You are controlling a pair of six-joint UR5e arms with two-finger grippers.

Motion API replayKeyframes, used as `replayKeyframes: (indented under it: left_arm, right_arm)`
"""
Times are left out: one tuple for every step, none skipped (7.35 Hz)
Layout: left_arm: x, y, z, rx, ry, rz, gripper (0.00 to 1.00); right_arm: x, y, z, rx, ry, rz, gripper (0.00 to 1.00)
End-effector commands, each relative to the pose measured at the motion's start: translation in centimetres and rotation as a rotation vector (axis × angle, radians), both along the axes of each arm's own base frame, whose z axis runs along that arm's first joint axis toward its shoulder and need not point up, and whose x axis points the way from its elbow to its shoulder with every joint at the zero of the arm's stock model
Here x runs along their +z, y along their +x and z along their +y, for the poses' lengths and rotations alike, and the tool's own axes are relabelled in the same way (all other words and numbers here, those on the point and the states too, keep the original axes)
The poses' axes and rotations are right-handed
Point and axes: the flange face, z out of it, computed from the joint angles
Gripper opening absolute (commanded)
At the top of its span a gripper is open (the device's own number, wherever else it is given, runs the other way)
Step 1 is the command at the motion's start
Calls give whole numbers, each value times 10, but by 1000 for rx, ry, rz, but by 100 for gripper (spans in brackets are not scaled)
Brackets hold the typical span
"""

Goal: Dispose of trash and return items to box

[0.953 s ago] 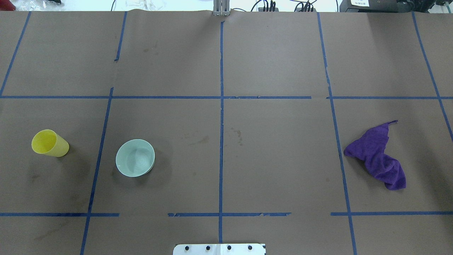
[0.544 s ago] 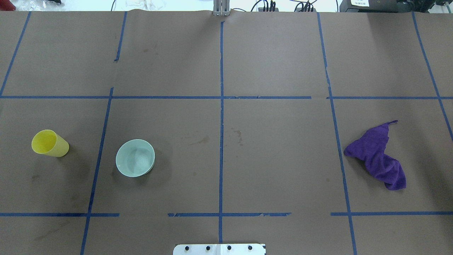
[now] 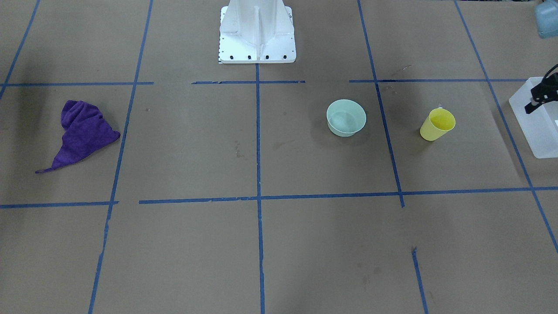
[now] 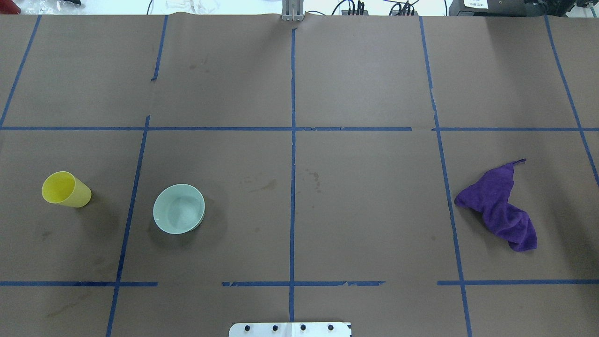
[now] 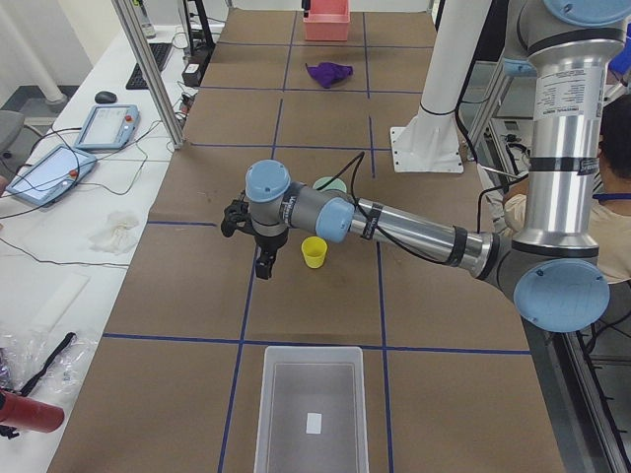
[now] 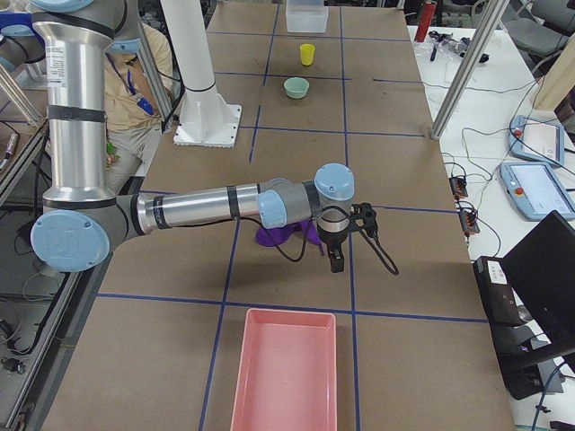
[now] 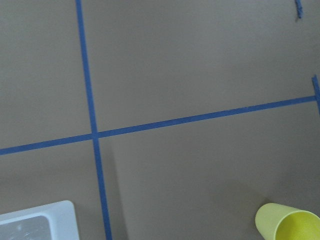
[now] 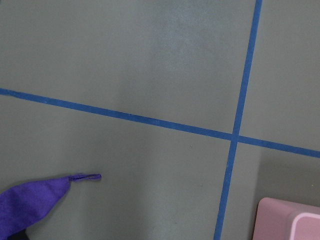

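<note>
The yellow cup (image 4: 65, 189) stands upright on the table's left part, also in the front view (image 3: 437, 124) and the left wrist view (image 7: 289, 224). The mint-green bowl (image 4: 178, 208) stands upright to its right (image 3: 346, 117). The frosted-white box (image 5: 309, 414) sits at the table's left end (image 3: 538, 126), and holds nothing that I can see. My left gripper (image 5: 264, 266) hangs above the table beside the cup, on its far side from the robot; I cannot tell if it is open. My right gripper (image 6: 335, 260) hangs by the purple cloth; I cannot tell its state.
A crumpled purple cloth (image 4: 500, 206) lies on the right part of the table. A pink bin (image 6: 283, 373) sits at the table's right end. The white robot base (image 3: 257, 32) stands at the middle of the robot's side. Blue tape lines cross the brown paper.
</note>
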Motion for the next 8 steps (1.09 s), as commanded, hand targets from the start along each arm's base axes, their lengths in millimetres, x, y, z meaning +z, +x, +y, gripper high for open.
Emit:
replayKeyframes:
  left_arm:
    - [-7,56,9,16,-51,28,100]
    - [10,89,15,54,-117,12,100]
    - [24,114,16,77,-156,-1,100]
    - [32,123,17,95,-151,-2,100]
    - [38,129,20,108,-160,-8,100]
    - [49,147,27,138,-170,-37,100]
    - [53,152,27,139,-164,-57,100]
    - [55,161,30,160,-165,-60,100]
  right_arm:
    - [-2,-2,0,-11,18,3,100]
    - [-5,-5,-1,-17,43,2,100]
    - [-4,-11,-1,-29,42,3,100]
    - [-4,-11,0,-20,34,-3,100]
    - [-3,-12,0,-20,29,-10,100]
    - [-4,-12,0,-21,28,-11,100]
    - [-3,-12,0,-21,25,-11,100]
    - [-3,-12,1,-21,25,-12,100]
